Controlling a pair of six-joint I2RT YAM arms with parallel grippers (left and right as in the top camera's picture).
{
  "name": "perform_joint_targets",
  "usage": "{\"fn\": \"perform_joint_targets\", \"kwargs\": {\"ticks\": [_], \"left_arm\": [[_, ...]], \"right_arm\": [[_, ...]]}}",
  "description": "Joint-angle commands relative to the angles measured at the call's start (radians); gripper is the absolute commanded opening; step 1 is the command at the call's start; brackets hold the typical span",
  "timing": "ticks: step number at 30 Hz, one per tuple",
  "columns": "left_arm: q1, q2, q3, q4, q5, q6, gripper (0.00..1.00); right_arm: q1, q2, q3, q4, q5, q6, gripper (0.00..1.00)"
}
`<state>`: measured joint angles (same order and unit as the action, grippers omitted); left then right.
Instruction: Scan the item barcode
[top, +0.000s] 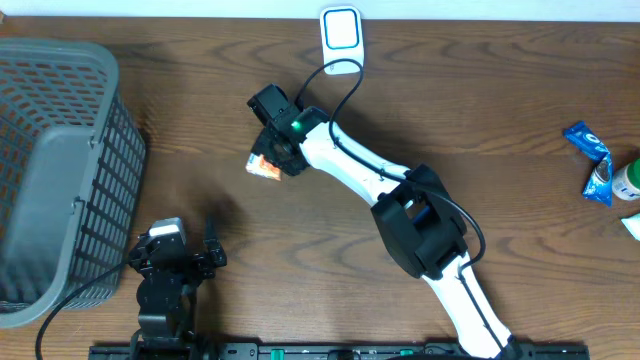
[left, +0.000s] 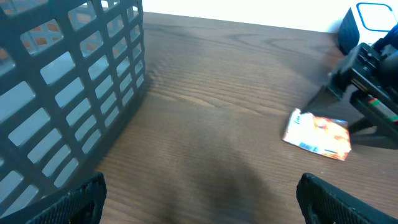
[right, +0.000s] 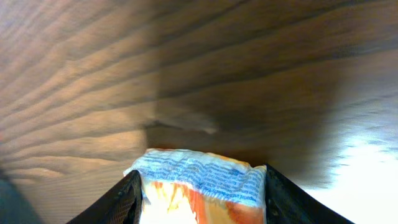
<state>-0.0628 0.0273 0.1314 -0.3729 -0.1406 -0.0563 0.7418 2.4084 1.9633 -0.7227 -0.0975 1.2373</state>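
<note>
Orange and white, the packet (right: 202, 186) sits between our right gripper (top: 272, 160) fingers (right: 127, 199), both touching its sides, clamped on it; its lower part is cut off in the wrist view. Overhead, the gripper hides part of it. Our left gripper (top: 185, 258) rests by the basket (top: 60, 170), jaws wide apart. The scanner (top: 342, 32) lies beyond.
</note>
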Motion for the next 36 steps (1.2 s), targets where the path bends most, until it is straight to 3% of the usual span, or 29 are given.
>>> {"fn": "perform_joint_targets", "kwargs": {"ticks": [1,6,8,9,10,11,12,20,27,36], "left_arm": [[-0.004,-0.002,-0.013,-0.027,0.001,-0.009,0.98],[-0.004,-0.002,-0.013,-0.027,0.001,-0.009,0.98],[-0.004,-0.002,-0.014,-0.027,0.001,-0.009,0.98],[-0.004,-0.002,-0.013,-0.027,0.002,-0.009,0.98],[-0.004,-0.002,-0.013,-0.027,0.002,-0.009,0.98],[-0.004,-0.002,-0.013,-0.027,0.002,-0.009,0.98],[-0.004,-0.002,-0.013,-0.027,0.002,-0.009,0.98],[-0.004,-0.002,-0.013,-0.027,0.002,-0.009,0.98],[-0.004,-0.002,-0.013,-0.027,0.002,-0.009,0.98],[-0.004,-0.002,-0.013,-0.027,0.002,-0.009,0.98]], "right_arm": [[-0.033,0.041,0.044,-0.108,0.033,-0.136,0.51],[-0.092,0.03,0.185,-0.404,0.099,-0.257,0.49],[-0.115,0.03,0.234,-0.481,0.104,-0.327,0.53],[-0.123,0.03,0.25,-0.503,0.103,-0.364,0.61],[-0.13,0.03,0.266,-0.52,0.103,-0.408,0.82],[-0.139,0.03,0.288,-0.545,0.103,-0.455,0.96],[-0.144,0.03,0.306,-0.567,0.103,-0.484,0.99],[-0.137,0.031,0.357,-0.696,0.076,-0.546,0.99],[-0.075,0.031,0.34,-0.652,0.09,-0.665,0.99],[-0.06,0.032,0.256,-0.604,0.114,-0.638,0.99]]}}
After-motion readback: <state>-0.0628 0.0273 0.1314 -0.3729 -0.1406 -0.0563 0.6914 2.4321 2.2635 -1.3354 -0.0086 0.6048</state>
